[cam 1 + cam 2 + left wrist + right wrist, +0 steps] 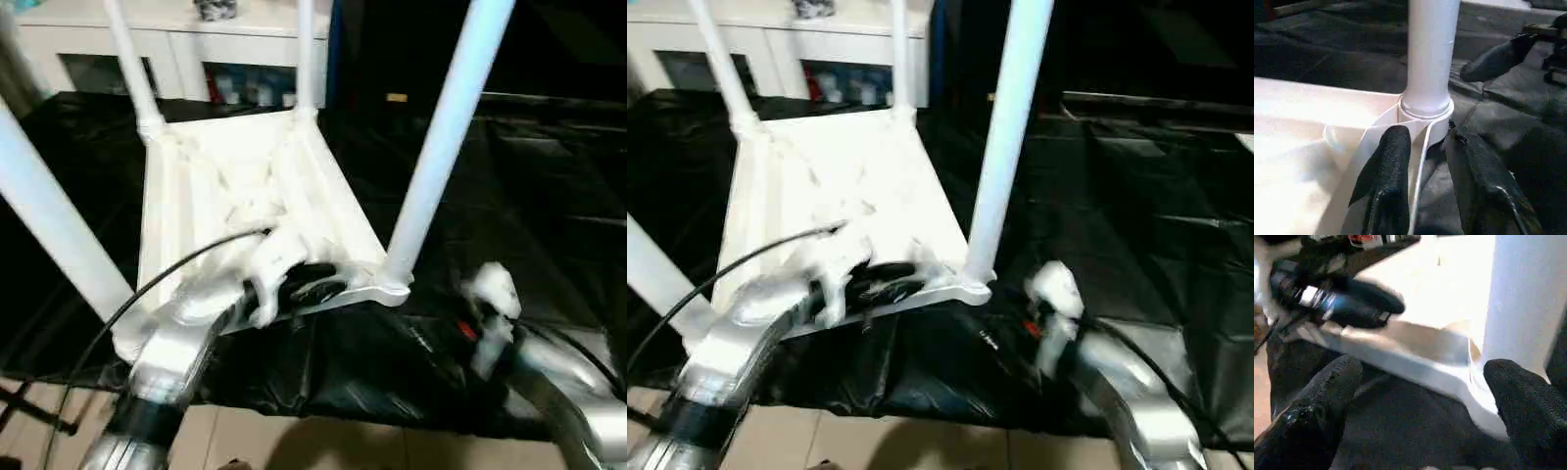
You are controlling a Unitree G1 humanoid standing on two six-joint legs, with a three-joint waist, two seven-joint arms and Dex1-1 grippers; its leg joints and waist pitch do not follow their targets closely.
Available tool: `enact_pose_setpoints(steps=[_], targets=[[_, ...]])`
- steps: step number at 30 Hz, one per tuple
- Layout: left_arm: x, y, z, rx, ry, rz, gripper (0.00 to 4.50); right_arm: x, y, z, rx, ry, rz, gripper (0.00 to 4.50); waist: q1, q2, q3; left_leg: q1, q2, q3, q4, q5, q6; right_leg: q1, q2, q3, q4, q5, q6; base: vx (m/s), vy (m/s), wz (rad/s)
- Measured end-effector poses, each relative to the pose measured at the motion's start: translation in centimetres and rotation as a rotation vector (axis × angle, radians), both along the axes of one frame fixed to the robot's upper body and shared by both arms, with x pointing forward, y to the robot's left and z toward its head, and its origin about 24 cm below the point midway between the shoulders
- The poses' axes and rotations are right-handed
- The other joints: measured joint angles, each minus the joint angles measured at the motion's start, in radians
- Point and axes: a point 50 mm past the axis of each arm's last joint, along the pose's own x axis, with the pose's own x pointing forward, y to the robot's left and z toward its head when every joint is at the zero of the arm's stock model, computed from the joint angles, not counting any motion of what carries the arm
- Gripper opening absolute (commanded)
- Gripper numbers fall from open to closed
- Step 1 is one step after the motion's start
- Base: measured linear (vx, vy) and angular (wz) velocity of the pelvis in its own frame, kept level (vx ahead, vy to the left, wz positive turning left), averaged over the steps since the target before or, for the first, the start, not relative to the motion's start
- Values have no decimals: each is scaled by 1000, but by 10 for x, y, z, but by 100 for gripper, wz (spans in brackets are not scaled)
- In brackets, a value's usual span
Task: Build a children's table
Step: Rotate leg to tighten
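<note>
The children's table (235, 186) lies upside down on the black-sheeted table, ribbed underside up. All of its white legs stand in the corner sockets, among them the near right leg (441, 137) and the near left leg (49, 225). My left gripper (1425, 134) is at the near rim, close to the near right socket (1425, 110). Its black fingers (304, 284) straddle the thin rim, one inside and one outside, with a gap showing, so it is open. My right gripper (1425, 377) stands wide open just outside that same corner, holding nothing.
The black sheet (529, 196) covers the big table, and its front edge runs just below the grippers, with tiled floor (294, 441) beyond. A white cabinet with glass doors (176, 49) stands behind. A black cable (147, 284) loops over my left forearm.
</note>
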Motion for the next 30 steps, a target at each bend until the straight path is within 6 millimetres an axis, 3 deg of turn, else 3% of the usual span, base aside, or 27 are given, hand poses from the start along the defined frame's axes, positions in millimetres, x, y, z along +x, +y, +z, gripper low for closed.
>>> enact_pose_setpoints(steps=[5, 8, 11, 17, 24, 30], targets=[[-22, 8, -8, 28, 54, 34, 217, 23, 14, 3, 13, -6, 27, 450, 5, -19, 1, 1, 1, 0, 1, 0, 0, 0, 0, 0, 1, 0, 0, 0, 0, 0], [-35, 10, -13, 40, 79, 40, 241, 40, 21, 1, 18, -12, -19, 450, 5, -37, -1, 3, 1, 1, 1, 0, 0, -1, 0, 0, 2, 0, 0, 0, 0, 0], [-48, 15, -19, 71, 110, 29, 261, 56, 22, 2, -1, -32, -74, 450, 5, -52, 0, 4, 1, 1, 1, 0, -1, -1, 0, 0, 2, 1, -1, 0, 0, 0], [-71, 36, -18, 67, 150, 47, 305, 84, 18, 0, -28, -36, -247, 450, 8, -70, 2, 5, 1, 1, 1, 1, -2, -1, 0, 1, 5, 1, -2, 0, 0, 0], [-94, 60, -12, 80, 194, 32, 361, 100, 16, -6, -46, -27, -366, 450, 5, -99, 1, 6, 1, 2, 2, 1, -3, -1, 0, 1, 6, 0, 0, 0, 0, 0], [-113, 85, -5, 100, 232, 36, 408, 110, 3, -8, -55, -36, -480, 450, 9, -106, 0, 5, 2, 2, 2, 1, -3, -1, 0, 2, 7, 0, 0, 0, 0, 0]])
